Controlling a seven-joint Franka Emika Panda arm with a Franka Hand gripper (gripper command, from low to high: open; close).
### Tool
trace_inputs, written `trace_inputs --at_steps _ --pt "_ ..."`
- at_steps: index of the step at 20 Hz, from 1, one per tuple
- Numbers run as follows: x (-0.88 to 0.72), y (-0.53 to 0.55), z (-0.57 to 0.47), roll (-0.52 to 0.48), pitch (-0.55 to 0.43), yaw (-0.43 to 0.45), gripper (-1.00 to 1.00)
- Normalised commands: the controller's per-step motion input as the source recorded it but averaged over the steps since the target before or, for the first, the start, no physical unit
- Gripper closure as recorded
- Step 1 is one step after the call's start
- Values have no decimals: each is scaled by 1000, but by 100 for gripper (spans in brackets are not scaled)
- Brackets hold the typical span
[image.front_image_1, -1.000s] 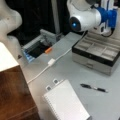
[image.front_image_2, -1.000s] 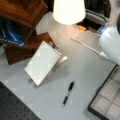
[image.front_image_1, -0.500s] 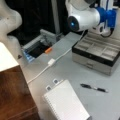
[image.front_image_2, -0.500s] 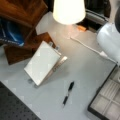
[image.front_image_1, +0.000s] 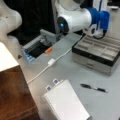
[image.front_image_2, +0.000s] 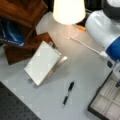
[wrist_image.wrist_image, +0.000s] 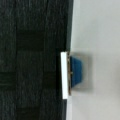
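A grey table (image.front_image_1: 65, 72) fills both front views. A white robot arm (image.front_image_1: 75, 18) leans in from a front view's top, its blue wrist end hanging above the far edge of a grey compartment box (image.front_image_1: 100, 53), which sits at a front view's right. The gripper itself shows at the top right of a front view, but its opening cannot be told. A white notepad (image.front_image_1: 66, 103) lies near the bottom (propped at a tilt), a white cable (image.front_image_1: 51, 62) crosses the middle, and a black pen (image.front_image_1: 93, 88) lies just in front of the box. Judging from this, any lowering should go slowly and straight, clear of the box's dividers.
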Motion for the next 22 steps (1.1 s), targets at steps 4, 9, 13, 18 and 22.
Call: trace_inputs --at_steps 4,9,13,18,22 --pt "181 -587 146 -192 116 216 -100" --pt "202 -637 164 -263 121 270 -100" --pt "238 -579 195 -382 141 320 -100" --pt "216 -531 207 -437 172 362 -100" --pt "171 -440 118 -484 183 356 -100"
